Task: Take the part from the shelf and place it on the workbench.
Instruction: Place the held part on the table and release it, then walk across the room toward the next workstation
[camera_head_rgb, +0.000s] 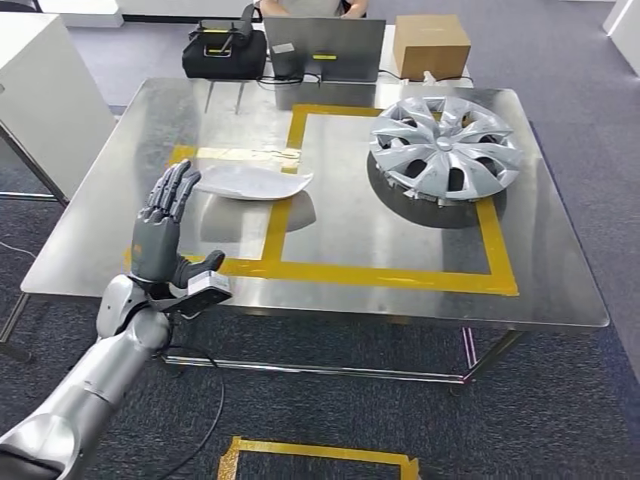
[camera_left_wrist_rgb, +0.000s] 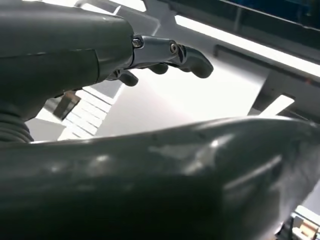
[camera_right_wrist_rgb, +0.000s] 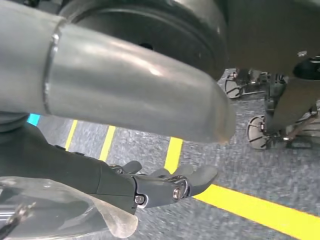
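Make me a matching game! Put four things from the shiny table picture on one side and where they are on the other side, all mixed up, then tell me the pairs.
Things:
1. wheel cover
2. white curved part
3. cardboard box
4. left hand

Places:
A. at the table's near left edge, raised, fingers apart
B. past the table's far edge
C. far right of the table, over the yellow tape
D. left of the middle, on the table

Pairs: 1-C, 2-D, 3-B, 4-A
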